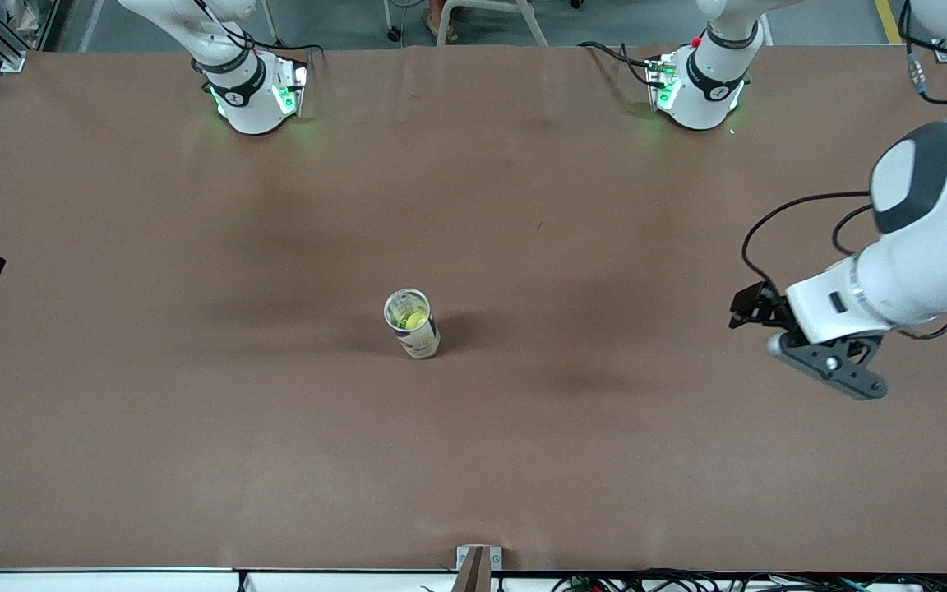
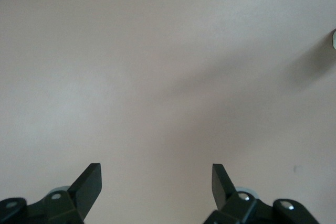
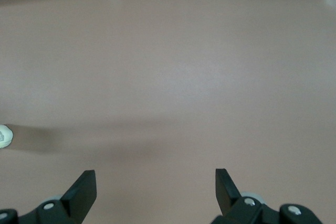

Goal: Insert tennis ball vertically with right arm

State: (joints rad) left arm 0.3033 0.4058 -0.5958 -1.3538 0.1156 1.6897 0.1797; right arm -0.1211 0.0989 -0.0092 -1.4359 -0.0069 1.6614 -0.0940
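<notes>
Brown table (image 1: 194, 411) (grey floor above); left gripper (image 2: 156, 182), right gripper (image 3: 156, 187) gape empty.

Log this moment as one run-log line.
tennis ball: inside upright can, mid-table | left hand: open, empty, over bare table at its own end | right hand: open, empty, over bare table
</notes>
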